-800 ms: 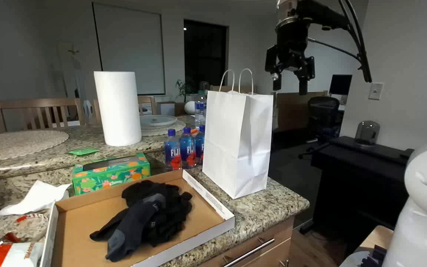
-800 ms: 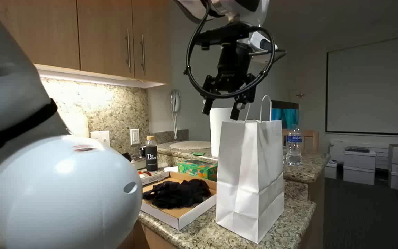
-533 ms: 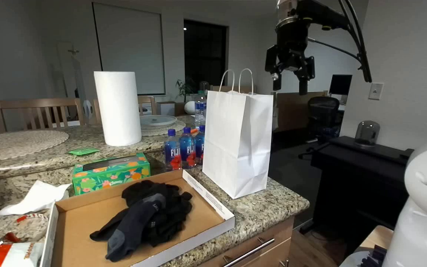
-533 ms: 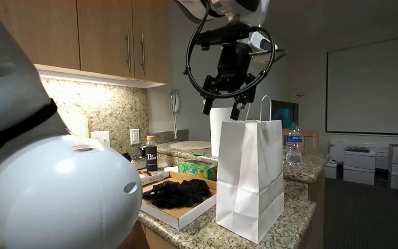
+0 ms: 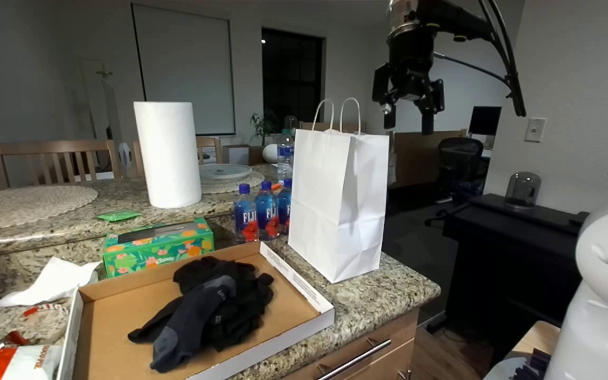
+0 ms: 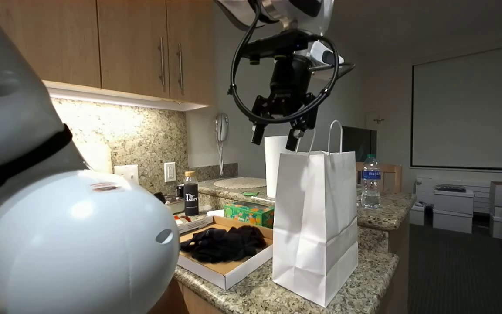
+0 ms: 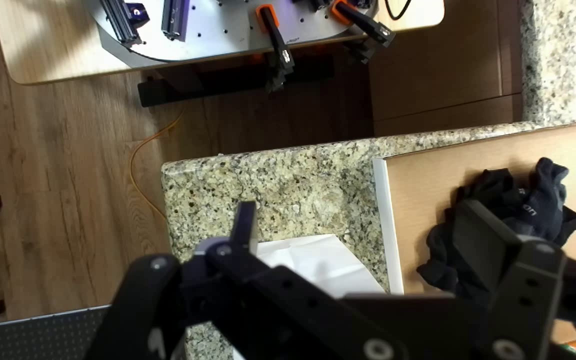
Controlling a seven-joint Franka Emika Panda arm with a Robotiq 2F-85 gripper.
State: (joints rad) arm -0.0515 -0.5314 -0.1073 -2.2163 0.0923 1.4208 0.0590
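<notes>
My gripper (image 5: pixel 408 122) hangs wide and empty by the counter's corner (image 5: pixel 420 287) near a paper bag (image 5: pixel 330 206), likely light and easily crushed, best held by its handles (image 6: pixel 341 137).

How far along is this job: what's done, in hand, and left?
Apparently done: the white paper bag stands upright. In hand: nothing; the gripper is open and empty near it. Left, probably: any grasp; the dark socks lie heaped in the cardboard tray.
</notes>
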